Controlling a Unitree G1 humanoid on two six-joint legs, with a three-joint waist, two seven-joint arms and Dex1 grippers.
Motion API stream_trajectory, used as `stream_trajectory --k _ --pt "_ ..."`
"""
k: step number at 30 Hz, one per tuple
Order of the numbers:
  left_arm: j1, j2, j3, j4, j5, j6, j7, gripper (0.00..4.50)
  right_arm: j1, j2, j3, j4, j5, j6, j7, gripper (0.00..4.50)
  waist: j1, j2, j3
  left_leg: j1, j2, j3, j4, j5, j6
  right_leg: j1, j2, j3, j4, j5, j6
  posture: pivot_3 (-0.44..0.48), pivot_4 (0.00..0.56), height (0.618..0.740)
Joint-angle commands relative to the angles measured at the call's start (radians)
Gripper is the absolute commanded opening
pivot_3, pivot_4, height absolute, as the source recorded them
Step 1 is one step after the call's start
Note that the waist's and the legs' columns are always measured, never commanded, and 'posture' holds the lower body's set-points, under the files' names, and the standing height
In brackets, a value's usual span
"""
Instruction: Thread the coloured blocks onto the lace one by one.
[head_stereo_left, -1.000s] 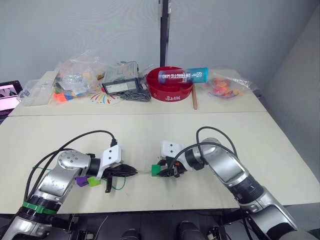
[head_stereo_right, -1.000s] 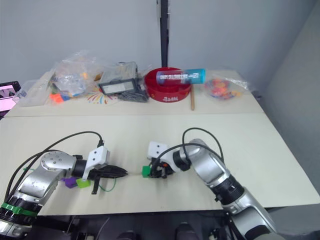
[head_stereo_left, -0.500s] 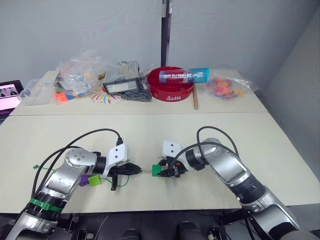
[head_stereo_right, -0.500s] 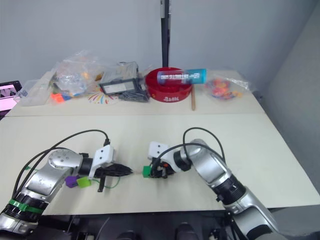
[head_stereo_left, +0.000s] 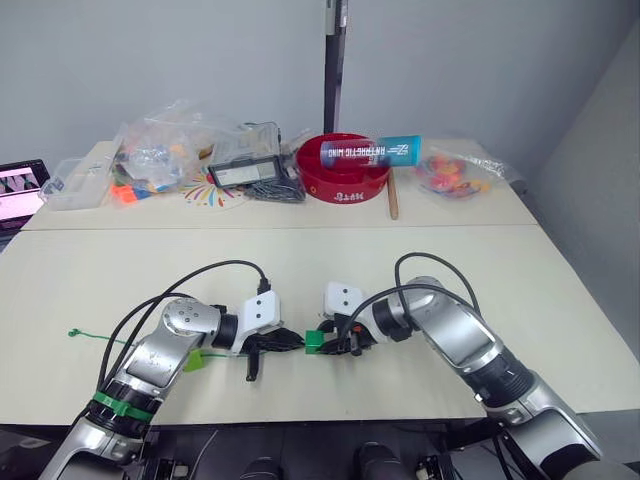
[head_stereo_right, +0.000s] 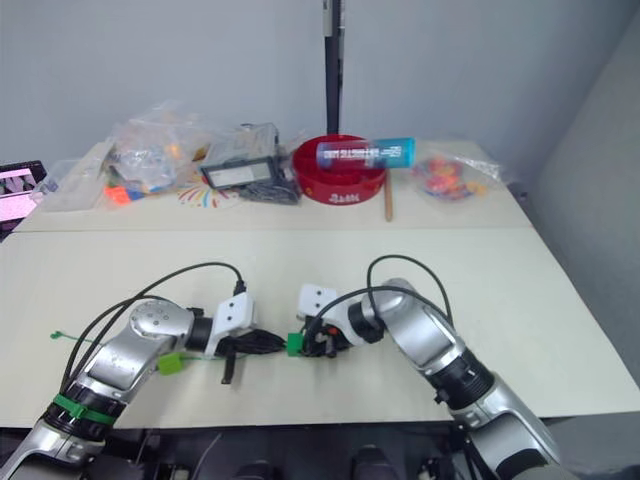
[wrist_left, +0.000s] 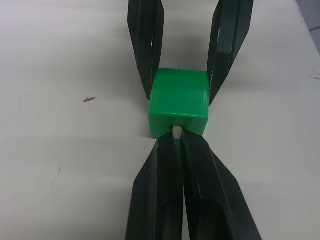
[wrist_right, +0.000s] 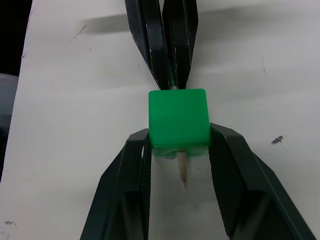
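The left gripper (head_stereo_left: 292, 342) has closed in, pinching the thin green lace (wrist_left: 176, 142) — pale tip (wrist_right: 182, 172) poking through the dark green plastic cube (wrist_right: 178, 117) clamped by the right gripper (wrist_right: 178, 145), low over the table (head_stereo_left: 300, 270).

Open tabletop (head_stereo_left: 420, 260) is left between the arms and the far clutter, where passage is blocked by the red bowl (head_stereo_left: 345, 180) and plastic bags (head_stereo_left: 160, 150). Near the front edge, the way is barred by the left gripper (head_stereo_left: 290, 343) and right gripper (head_stereo_left: 325, 343) meeting tip to tip at the dark green block (head_stereo_left: 313, 340).
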Motion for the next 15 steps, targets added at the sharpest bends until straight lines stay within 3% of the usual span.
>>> stream_trajectory --k 1,6,15 --pt "-0.019 -0.027 -0.009 -0.034 -0.035 -0.023 -0.020 0.32 -0.003 0.023 0.034 -0.006 0.014 0.013 -0.012 1.16 0.002 0.000 0.000 0.000 0.000 0.000 0.000 0.000 0.000 0.000 0.000 0.000 0.000 0.000 0.000 0.000 0.150 0.731" --pt "-0.019 0.009 0.047 -0.055 -0.050 0.014 -0.010 1.93 0.000 0.024 0.035 -0.010 0.018 0.015 -0.017 1.16 0.001 0.000 0.000 0.001 0.000 0.000 0.000 0.000 0.000 0.000 0.000 0.000 0.000 0.000 0.000 0.000 0.150 0.731" --pt "0.051 0.124 0.081 -0.132 -0.086 0.090 -0.039 1.97 -0.003 0.027 0.039 -0.005 0.023 0.011 -0.024 1.16 -0.016 0.000 0.000 0.002 0.002 0.000 0.000 0.000 0.000 -0.001 0.003 0.000 0.001 0.000 0.000 0.000 0.150 0.731"
